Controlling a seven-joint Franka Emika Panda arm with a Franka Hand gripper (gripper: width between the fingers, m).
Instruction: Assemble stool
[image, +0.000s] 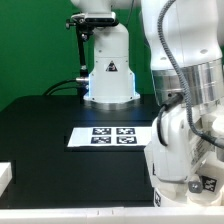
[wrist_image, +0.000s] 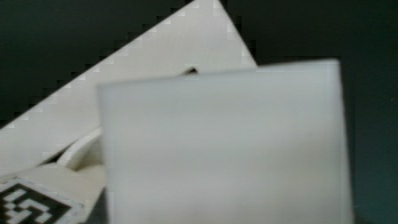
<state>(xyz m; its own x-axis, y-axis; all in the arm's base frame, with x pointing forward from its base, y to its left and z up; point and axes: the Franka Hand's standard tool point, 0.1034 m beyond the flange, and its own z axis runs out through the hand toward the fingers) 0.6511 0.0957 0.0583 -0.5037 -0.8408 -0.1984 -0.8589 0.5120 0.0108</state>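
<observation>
A white stool part is filling most of the wrist view, a flat, blurred pale slab sitting very close to the camera, with a second white piece angling away behind it against the black table. A black-and-white square tag is showing at one corner of that view. Which part of the kit this is cannot be told from so close. In the exterior view, the same white part is appearing low at the exterior view's right, with a small tag on it, bulking large in the foreground and blending with the white arm above it. The gripper itself is showing partly among the white parts, but whether its fingers are clamping the piece or standing free cannot be told. Behind, the marker board is lying flat on the black table near the middle, in front of the arm's white base. Another white block is peeking in at the exterior view's left edge.
</observation>
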